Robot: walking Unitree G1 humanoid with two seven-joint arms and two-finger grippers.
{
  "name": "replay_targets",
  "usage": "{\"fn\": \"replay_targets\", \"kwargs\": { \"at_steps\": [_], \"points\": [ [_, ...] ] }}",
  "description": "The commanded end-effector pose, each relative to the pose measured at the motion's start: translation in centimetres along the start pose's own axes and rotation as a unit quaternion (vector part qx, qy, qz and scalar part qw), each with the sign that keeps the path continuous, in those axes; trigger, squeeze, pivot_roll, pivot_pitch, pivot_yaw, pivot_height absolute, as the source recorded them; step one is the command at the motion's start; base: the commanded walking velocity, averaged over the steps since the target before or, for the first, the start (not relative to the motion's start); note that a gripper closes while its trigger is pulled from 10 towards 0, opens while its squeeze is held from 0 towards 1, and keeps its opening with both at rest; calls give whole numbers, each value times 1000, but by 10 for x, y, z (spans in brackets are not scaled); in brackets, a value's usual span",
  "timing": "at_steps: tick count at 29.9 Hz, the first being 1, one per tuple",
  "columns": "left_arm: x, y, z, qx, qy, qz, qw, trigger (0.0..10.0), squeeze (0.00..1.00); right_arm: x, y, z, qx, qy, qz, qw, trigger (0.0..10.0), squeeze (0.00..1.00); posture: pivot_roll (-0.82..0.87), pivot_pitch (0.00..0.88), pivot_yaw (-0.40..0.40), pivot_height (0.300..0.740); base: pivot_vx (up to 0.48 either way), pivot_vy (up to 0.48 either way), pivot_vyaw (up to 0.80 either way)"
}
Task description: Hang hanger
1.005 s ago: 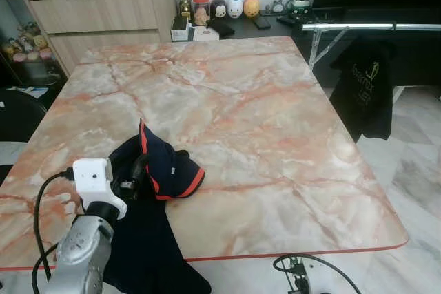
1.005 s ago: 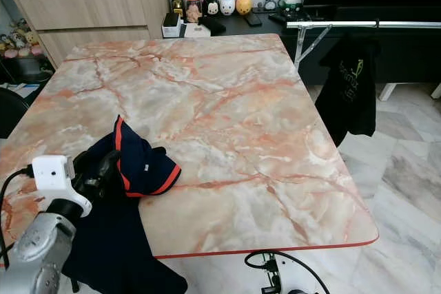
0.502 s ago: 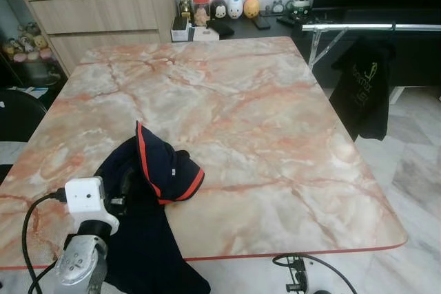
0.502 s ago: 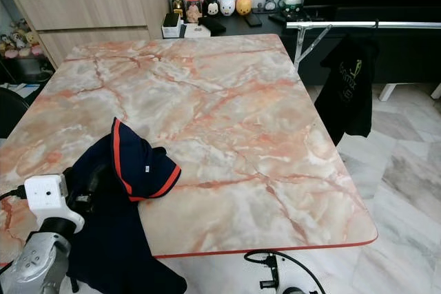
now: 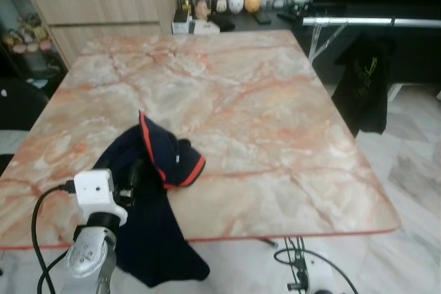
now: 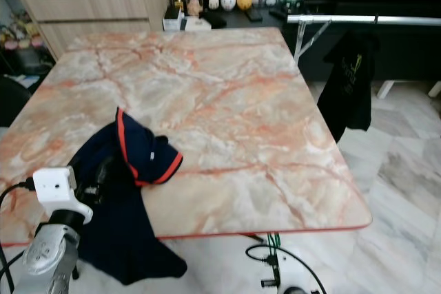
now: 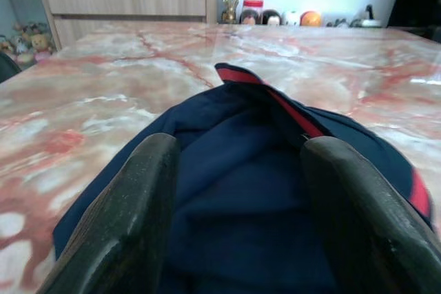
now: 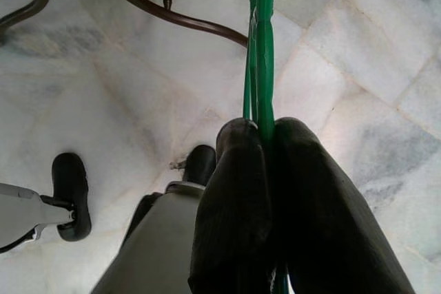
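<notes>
Your right claw (image 8: pixel 265 170) hangs just off the worktop (image 5: pixel 275 115) edge, pinched tight on the green hanger (image 8: pixel 260 46) with its thin frame pointing at the floor, so it stays clear of the marble slab. Your left claw (image 7: pixel 238 191) is spread wide, its fingers (image 7: pixel 131 211) flanking the navy garment (image 5: pixel 155 191) that droops over the near edge, likely to back away from the cloth. The clothes rail (image 5: pixel 372 22) stands well apart, beyond the far right corner.
</notes>
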State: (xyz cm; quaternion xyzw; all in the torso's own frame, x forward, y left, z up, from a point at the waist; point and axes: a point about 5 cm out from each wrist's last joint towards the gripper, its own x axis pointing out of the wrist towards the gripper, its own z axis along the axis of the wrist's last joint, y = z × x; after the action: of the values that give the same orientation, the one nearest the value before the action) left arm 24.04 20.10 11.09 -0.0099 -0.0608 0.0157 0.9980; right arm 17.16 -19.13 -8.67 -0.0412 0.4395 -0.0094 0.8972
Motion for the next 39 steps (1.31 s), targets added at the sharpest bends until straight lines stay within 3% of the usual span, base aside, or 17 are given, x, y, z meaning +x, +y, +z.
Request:
{"fn": "replay_targets", "kwargs": {
  "at_steps": [1,17,39],
  "points": [
    [1,-2,3,-4,-11,2,1000,10000,0,-1,-1,-3,5,0,-4,1000,10000,0,4,0,12,740,-274,0,0],
    [1,-3,3,-6,-13,-1,1000,10000,0,-2,-5,-9,5,13,-9,1000,10000,0,5,0,14,740,-265,0,0],
    [3,-4,-2,-9,-2,-3,1000,10000,0,0,-3,1,7,-1,-10,1000,10000,0,7,0,11,740,-237,0,0]
  ]
}}
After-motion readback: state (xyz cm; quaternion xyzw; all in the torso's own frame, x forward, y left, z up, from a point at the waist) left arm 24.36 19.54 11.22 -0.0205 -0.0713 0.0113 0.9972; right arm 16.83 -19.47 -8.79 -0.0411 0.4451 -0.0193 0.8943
